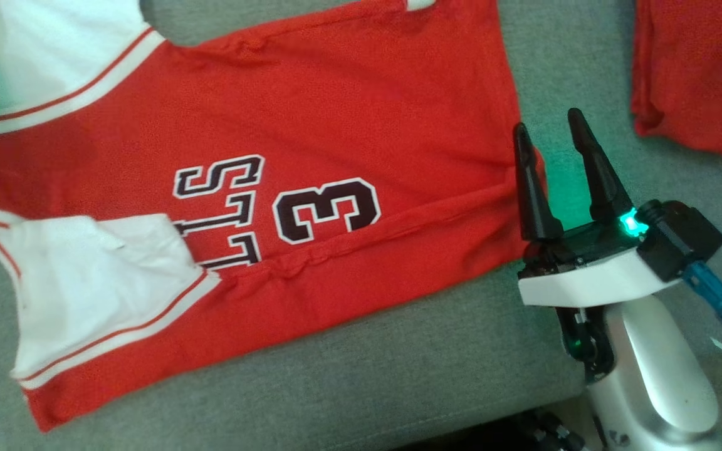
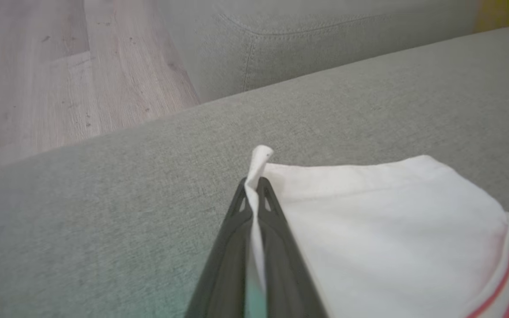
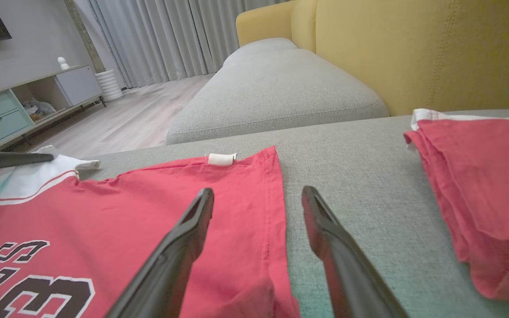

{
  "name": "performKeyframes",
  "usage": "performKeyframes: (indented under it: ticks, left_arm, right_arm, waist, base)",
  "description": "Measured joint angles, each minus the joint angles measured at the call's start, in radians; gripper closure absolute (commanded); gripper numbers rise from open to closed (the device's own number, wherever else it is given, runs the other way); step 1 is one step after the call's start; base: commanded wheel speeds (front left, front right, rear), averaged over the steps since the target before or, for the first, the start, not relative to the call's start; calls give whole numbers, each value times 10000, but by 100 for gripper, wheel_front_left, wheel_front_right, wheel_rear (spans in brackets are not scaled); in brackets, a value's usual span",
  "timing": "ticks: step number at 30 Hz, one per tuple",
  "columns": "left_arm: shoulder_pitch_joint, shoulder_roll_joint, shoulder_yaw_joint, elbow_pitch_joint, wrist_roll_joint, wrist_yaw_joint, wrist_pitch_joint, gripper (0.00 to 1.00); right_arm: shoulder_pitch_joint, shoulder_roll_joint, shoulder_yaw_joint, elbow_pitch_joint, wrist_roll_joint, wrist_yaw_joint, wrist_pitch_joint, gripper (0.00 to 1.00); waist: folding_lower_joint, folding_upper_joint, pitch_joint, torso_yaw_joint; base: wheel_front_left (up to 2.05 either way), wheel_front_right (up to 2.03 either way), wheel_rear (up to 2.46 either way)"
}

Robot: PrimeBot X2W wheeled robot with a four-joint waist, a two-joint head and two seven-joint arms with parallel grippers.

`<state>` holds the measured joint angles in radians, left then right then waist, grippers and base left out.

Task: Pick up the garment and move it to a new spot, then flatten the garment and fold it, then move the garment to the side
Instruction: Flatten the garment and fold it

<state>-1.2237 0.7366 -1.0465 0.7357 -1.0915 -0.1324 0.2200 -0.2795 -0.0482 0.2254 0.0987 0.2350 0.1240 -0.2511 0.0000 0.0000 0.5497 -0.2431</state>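
The garment (image 1: 311, 106) is a red jersey with white sleeves and a black "3", spread on the grey cushion (image 1: 398, 369). My left gripper (image 2: 254, 182) is shut on the edge of a white sleeve (image 2: 391, 229), and a strip of white cloth sticks up between its fingertips. From the right wrist view, its dark fingers (image 3: 20, 158) lie on that sleeve at the far left. My right gripper (image 1: 547, 122) is open at the jersey's right hem. One finger (image 3: 184, 238) is over the red cloth (image 3: 126, 207) and the other (image 3: 334, 247) is over bare cushion, with nothing between them.
A second red cloth (image 1: 699, 69) lies on the cushion to the right of my right gripper. A yellow sofa back (image 3: 413, 48) rises behind it. Wooden floor (image 2: 38, 79) lies beyond the cushion's edge, with a low cabinet (image 3: 24, 106) across the room.
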Motion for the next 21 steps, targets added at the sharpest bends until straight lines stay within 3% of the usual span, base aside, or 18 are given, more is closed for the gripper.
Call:
performKeyframes:
  ticks: [8,14,21]
  left_arm:
    - [15,-947,-838,-251,188,2,-1852,100]
    - [245,-1342,-966,-957,194,2,-2980,100]
    - [886,-1400,-1394,-1985,454,8,-3285,100]
  right_arm:
    - [-387,-4,-1041,989,-334,0,288,0]
    - [-1324,-2,-2088,1833,-943,0,1871,0]
    - [-2790,-19,-3126,3110,-2349,0,3762,0]
  waist:
    - [-2,0,-849,1020]
    - [-2,1,-1514,2031]
    - [-3,1,-2119,2874]
  base:
    - [0,0,0]
    - [0,0,0]
    - [0,0,0]
